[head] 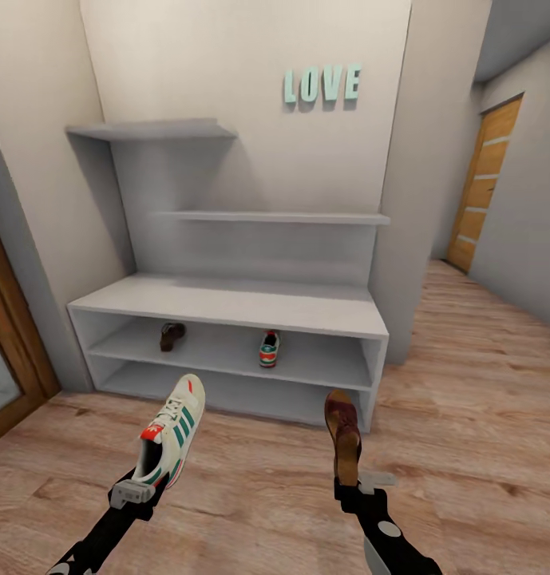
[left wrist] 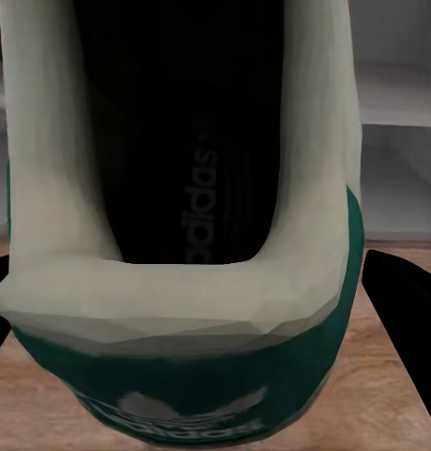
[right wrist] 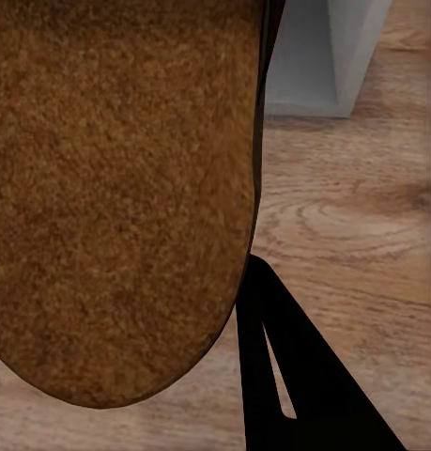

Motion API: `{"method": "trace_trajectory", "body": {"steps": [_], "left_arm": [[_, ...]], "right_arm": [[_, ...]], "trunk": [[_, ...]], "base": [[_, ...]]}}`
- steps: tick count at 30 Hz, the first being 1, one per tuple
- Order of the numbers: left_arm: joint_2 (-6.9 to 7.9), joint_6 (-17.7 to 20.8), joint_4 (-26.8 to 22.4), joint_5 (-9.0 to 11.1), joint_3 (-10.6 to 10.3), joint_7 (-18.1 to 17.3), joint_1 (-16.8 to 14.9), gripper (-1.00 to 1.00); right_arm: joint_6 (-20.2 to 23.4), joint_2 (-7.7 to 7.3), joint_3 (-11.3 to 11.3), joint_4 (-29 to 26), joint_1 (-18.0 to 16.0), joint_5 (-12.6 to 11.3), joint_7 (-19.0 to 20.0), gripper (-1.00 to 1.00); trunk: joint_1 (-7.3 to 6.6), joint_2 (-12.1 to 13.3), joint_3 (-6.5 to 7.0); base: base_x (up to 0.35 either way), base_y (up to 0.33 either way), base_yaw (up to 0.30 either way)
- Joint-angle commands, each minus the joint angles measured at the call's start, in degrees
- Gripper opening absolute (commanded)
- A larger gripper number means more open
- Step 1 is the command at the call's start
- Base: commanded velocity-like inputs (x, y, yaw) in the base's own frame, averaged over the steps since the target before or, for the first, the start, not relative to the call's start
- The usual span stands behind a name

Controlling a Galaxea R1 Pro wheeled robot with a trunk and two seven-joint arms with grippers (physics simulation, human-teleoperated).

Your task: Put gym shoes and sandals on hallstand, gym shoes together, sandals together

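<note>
Left tool [head: 143, 487] pinched the heel of a cream gym shoe [head: 170, 432], toe raised toward the hallstand [head: 227, 303]; right tool [head: 350, 487] clamped the heel end of a dark-brown sandal [head: 342, 435], likewise pointing at the hallstand. On the hallstand's upper low shelf sat the other sandal [head: 172, 335] and the other gym shoe [head: 268, 349], well apart. Trouble looked likely there: each held shoe faced the wrong partner, so a straight placement would split the pairs. Heel-only grips could also let a shoe pivot and drop to the wood-plank floor [head: 466, 415] before the hallstand. Sneaker: smooth leather look, green stripes, padded collar, dark insole. Sandal: narrow, grainy suede-like tan footbed. Hallstand: matte, pale grey, flat-edged panels.
</note>
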Motion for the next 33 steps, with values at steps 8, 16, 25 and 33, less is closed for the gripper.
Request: {"method": "trace_trajectory", "body": {"steps": [8, 16, 25, 33], "left_arm": [[0.04, -0.1, 0.0, 0.6, -0.4, -0.2, 0.0, -1.0], [0.04, -0.2, 0.0, 0.6, -0.4, -0.2, 0.0, -1.0], [0.04, -0.2, 0.1, 0.6, -0.3, -0.2, 0.0, -1.0], [0.04, -0.2, 0.1, 0.6, -0.3, -0.2, 0.0, -1.0]], "right_arm": [[-0.1, 0.07, -0.4, 0.1, -0.1, 0.4, -0.1, -1.0], [-0.1, 0.05, -0.4, 0.1, -0.1, 0.4, -0.1, -1.0], [-0.1, 0.06, -0.4, 0.1, -0.1, 0.4, -0.1, -1.0], [-0.1, 0.05, -0.4, 0.1, -0.1, 0.5, -0.1, -1.0]], "trunk": [[-0.01, 0.0, -0.06], [-0.01, 0.0, -0.06], [-0.01, 0.0, -0.06], [-0.01, 0.0, -0.06]], "base": [[0.007, 0.047, -0.266], [0.0, 0.002, -0.266], [0.0, 0.0, -0.266], [0.0, 0.117, -0.095]]}}
